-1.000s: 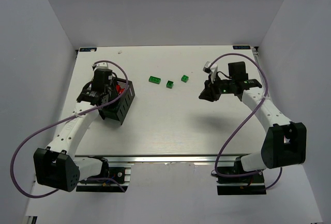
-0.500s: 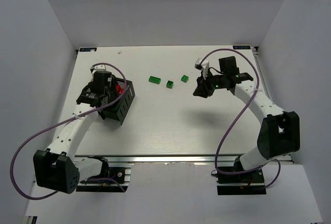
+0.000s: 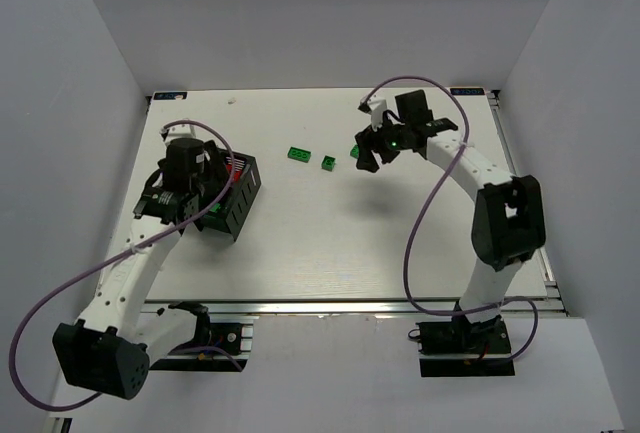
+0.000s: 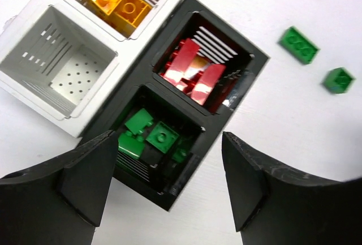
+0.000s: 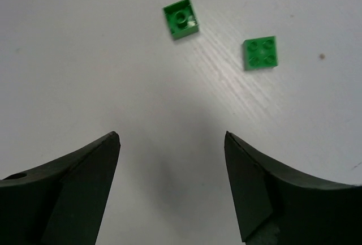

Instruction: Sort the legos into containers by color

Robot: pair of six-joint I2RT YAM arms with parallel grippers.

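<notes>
My left gripper (image 4: 169,137) hangs open and empty above the black container (image 4: 249,81). One of its compartments holds green legos (image 4: 161,136) and the other red ones (image 4: 195,75). Beside it stand two white containers, one empty (image 4: 56,67) and one with orange bricks (image 4: 116,1). Loose green legos (image 3: 298,154) (image 3: 329,162) lie mid-table, and a third (image 3: 356,151) sits at my right gripper (image 3: 368,155). In the right wrist view that gripper (image 5: 172,137) is open over bare table, with two green bricks (image 5: 181,18) (image 5: 260,52) ahead of its fingertips.
The left arm covers most of the white containers in the top view; only the black one (image 3: 240,198) shows well. White walls enclose the table on the left, back and right. The table's near edge is a metal rail (image 3: 330,305).
My left jaws have opened over the black container. My right arm has swung left and toward the back, up to the green legos, and its jaws have opened too.
</notes>
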